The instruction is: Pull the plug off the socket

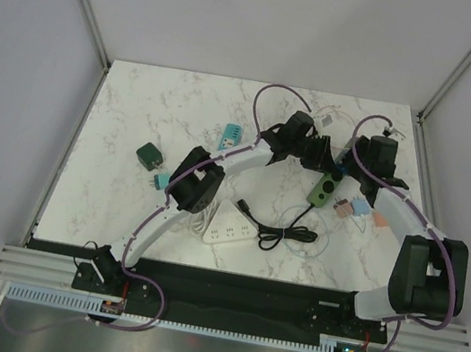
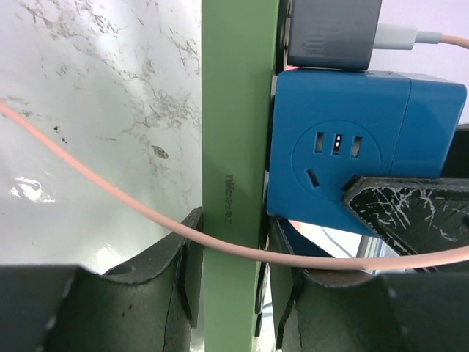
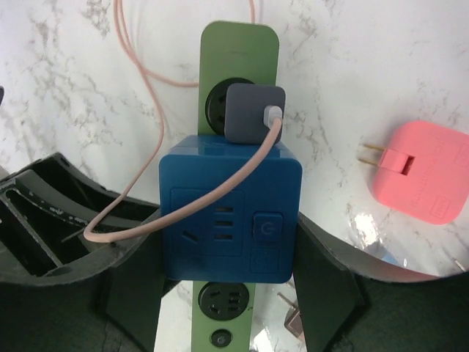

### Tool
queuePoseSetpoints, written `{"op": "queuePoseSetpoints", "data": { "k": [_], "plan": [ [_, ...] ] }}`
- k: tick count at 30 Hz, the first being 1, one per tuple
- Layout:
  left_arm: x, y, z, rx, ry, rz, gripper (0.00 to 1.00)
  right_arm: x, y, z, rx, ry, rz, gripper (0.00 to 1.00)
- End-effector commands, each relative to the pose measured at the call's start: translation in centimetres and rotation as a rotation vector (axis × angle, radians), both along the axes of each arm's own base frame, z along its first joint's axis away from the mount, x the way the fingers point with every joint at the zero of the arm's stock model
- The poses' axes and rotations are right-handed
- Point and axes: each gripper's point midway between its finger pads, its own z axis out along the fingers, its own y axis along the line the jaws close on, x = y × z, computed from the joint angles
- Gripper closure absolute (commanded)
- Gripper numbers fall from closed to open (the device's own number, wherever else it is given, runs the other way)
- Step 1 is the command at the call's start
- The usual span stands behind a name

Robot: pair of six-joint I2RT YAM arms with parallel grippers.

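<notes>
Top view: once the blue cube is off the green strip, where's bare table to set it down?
Widest bare marble: far-left corner, bordered by the dark green adapter and light blue adapter. Also near-left, left of the left arm. Crowded: around the green strip and blue cube, pink adapters, black cable.

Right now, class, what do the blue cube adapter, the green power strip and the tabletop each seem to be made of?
The blue cube adapter: likely moulded plastic, smooth satin, with crisp seams and soft sheen.
The green power strip: likely matte plastic, even colour, rounded end.
The tabletop: glossy marble-look surface, grey veins and bright reflections; stone or laminate, cannot tell.
</notes>
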Motion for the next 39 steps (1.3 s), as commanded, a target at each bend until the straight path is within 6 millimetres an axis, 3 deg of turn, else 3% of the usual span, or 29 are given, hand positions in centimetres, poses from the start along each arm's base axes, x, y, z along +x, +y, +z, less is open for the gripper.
{"op": "queuePoseSetpoints", "data": {
  "k": [1,2,3,5,7,10,11,12,15,16,17,20,21,23,24,25,26,28,29,30,32,34,35,39],
  "plan": [
    [4.5,3.7,-5.2,0.161,-0.03,0.181,0.98,0.5,1.9,4.1,0.106,-0.11,0.192,1.0],
    [4.4,3.7,-5.1,0.16,-0.031,0.179,0.98,0.6,2.1,3.3,0.223,-0.105,0.196,1.0],
    [4.4,3.6,-5.1,0.159,-0.03,0.178,0.98,1.2,2.1,4.3,0.298,-0.16,0.229,1.0],
    [4.5,3.7,-5.1,0.158,-0.03,0.178,0.98,0.5,4.0,4.1,0.454,-0.177,0.322,1.0],
    [4.3,3.5,-4.9,0.152,-0.033,0.166,0.98,0.7,4.4,5.2,0.51,-0.223,0.35,1.0],
    [4.0,3.0,-3.7,0.107,-0.065,0.126,0.98,1.0,3.9,5.4,0.46,-0.23,0.351,1.0],
    [3.5,3.2,-4.4,0.108,-0.06,0.112,0.98,0.9,3.5,4.8,0.434,-0.202,0.323,1.0],
    [3.8,2.7,-2.5,0.053,-0.109,0.1,0.98,1.0,3.3,5.0,0.411,-0.208,0.329,1.0],
    [3.3,3.1,-3.1,0.049,-0.086,0.089,0.98,0.9,3.5,5.0,0.357,-0.205,0.344,1.0],
    [3.5,3.2,-3.1,0.051,-0.084,0.103,0.98,0.8,3.6,5.1,0.303,-0.199,0.352,1.0],
    [3.8,3.3,-3.2,0.055,-0.082,0.118,0.98,0.5,3.8,3.7,0.195,-0.132,0.291,1.0],
    [4.8,4.3,-3.6,0.092,-0.061,0.2,0.98,-0.1,4.3,4.2,-0.081,-0.135,0.254,1.0],
    [5.1,4.9,-4.1,0.123,-0.042,0.242,0.98,-0.6,4.3,3.6,-0.079,-0.132,0.252,1.0],
    [5.9,5.8,-4.1,0.138,-0.02,0.29,0.98,-0.4,3.7,4.3,-0.038,-0.178,0.227,1.0],
    [6.1,6.2,-4.3,0.144,-0.008,0.309,0.98,-1.2,4.7,3.5,0.044,-0.18,0.291,1.0],
    [6.2,6.6,-4.8,0.144,0.003,0.321,0.98,-1.4,4.6,4.1,0.105,-0.218,0.299,1.0],
    [6.4,6.9,-4.7,0.138,0.008,0.327,0.98,-0.8,3.1,5.4,0.207,-0.28,0.251,1.0],
    [6.4,6.7,-4.4,0.13,0.0,0.31,0.98,-1.3,3.9,5.0,0.326,-0.271,0.314,1.0],
    [6.3,6.6,-4.2,0.13,-0.012,0.303,0.98,-0.9,3.1,5.7,0.411,-0.295,0.292,1.0],
    [6.1,6.4,-4.2,0.128,-0.013,0.295,0.98,-0.8,3.2,5.1,0.487,-0.279,0.294,1.0],
    [6.2,6.5,-4.2,0.125,-0.012,0.294,0.98,-0.8,3.9,6.9,0.641,-0.33,0.351,1.0],
    [6.2,6.5,-4.1,0.123,-0.011,0.294,0.98,-0.5,4.1,7.3,0.65,-0.342,0.372,1.0],
    [6.2,6.5,-4.2,0.123,-0.011,0.294,0.98,-0.5,4.0,6.5,0.626,-0.307,0.346,1.0],
    [6.2,6.4,-4.1,0.118,-0.015,0.286,0.98,-0.7,2.6,5.9,0.343,-0.243,0.302,1.0]
  ]
}}
